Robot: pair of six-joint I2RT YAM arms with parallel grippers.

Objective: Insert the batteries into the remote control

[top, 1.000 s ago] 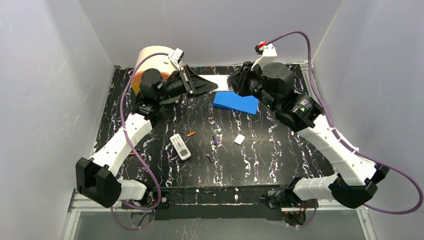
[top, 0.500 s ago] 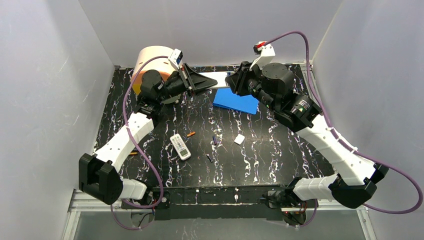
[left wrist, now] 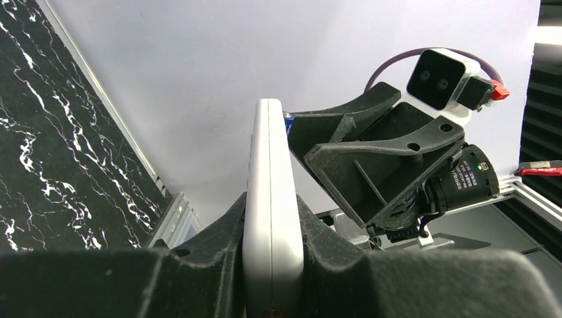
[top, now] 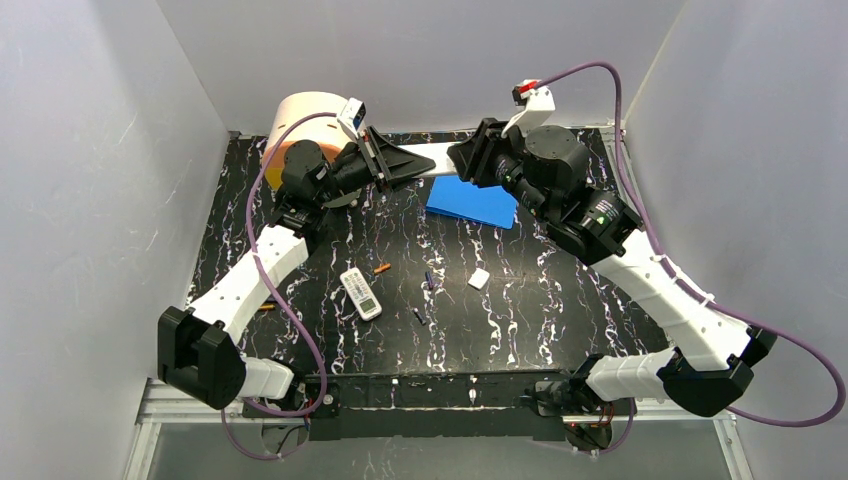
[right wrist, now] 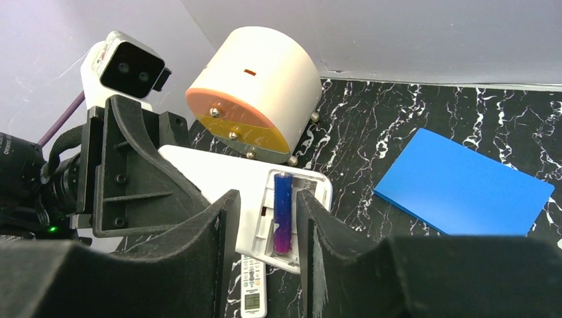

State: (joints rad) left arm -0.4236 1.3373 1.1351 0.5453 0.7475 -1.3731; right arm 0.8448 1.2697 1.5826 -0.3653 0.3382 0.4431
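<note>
1. Loose batteries (top: 381, 268) are seen lying on the surface (top: 560, 300), beside a small remote (top: 361, 293) (a second one, not held). They are round, so they could be rolled away if bumped while being picked up.
2. Farther back, the remote control (left wrist: 268, 165) is pinched on its front and back faces by the left end effector (left wrist: 273, 218), up off the surface. If that grip is loosened, it could be tipped or dropped.
3. The right end effector (right wrist: 265, 199) is spread a little, with nothing pinched. A purple battery (right wrist: 283, 212) is seen in the open slot just past it. If it is not pressed fully down, it could be popped out.
4. Farthest back, a round drum (right wrist: 255, 99) could be knocked.
</note>
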